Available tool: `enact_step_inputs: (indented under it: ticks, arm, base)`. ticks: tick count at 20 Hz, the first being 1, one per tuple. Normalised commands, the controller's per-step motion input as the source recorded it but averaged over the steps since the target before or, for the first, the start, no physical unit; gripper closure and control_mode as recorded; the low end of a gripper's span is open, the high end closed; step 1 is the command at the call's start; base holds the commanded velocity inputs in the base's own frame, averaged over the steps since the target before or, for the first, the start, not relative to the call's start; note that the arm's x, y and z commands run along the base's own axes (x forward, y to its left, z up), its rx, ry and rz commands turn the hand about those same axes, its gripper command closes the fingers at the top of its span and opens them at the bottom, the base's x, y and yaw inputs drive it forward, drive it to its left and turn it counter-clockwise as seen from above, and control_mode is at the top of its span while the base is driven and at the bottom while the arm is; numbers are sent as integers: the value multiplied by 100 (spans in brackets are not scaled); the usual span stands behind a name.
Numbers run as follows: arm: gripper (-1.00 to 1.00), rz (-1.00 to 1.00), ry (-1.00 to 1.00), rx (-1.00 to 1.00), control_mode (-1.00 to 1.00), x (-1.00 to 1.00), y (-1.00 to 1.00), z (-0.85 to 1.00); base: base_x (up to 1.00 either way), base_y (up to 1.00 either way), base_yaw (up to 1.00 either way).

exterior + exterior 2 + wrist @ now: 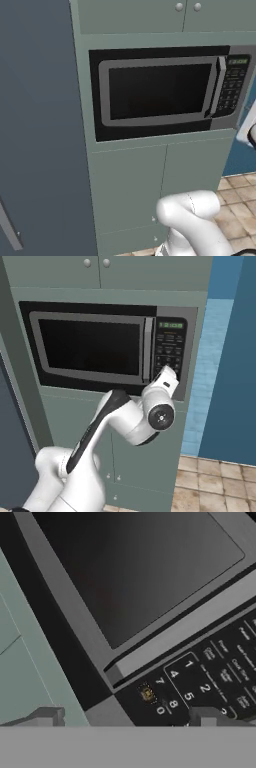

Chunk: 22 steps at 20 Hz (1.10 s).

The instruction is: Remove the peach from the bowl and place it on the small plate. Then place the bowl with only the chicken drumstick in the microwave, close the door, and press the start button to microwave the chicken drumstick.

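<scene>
Your microwave (pixel 107 348) sits built into the green cabinet (pixel 150 190) with its door (pixel 157 90) shut, dark glass hiding the inside, pincer (pixel 132 716) spread open right at the keypad (pixel 200 677).

This is a home kitchen. A built-in microwave (pixel 167 90) with a dark glass door (pixel 157 91) and a keypad (pixel 169 351) sits in a tall run of sage-green cabinets (pixel 150 190) with round knobs (pixel 179 7). Tan floor tiles (pixel 215 486) and a blue tiled wall (pixel 207 371) complete it.
</scene>
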Motion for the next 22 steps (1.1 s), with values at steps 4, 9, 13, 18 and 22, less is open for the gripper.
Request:
enact_step_inputs:
  ticks: [4, 9, 13, 18, 22]
  arm:
    - [-100, 9, -7, 8, -100, 9, -36, -10]
    - [-100, 5, -1, 8, -100, 37, -8, -21]
    - [-100, 5, 0, 8, -100, 44, -8, -31]
    - [-100, 5, 0, 10, -100, 42, -19, -26]
    - [-100, 3, -1, 11, -100, 40, -39, -13]
  base:
    - [0, 0, 0]
    - [0, 0, 0]
    - [0, 0, 0]
    - [0, 0, 0]
    - [0, 0, 0]
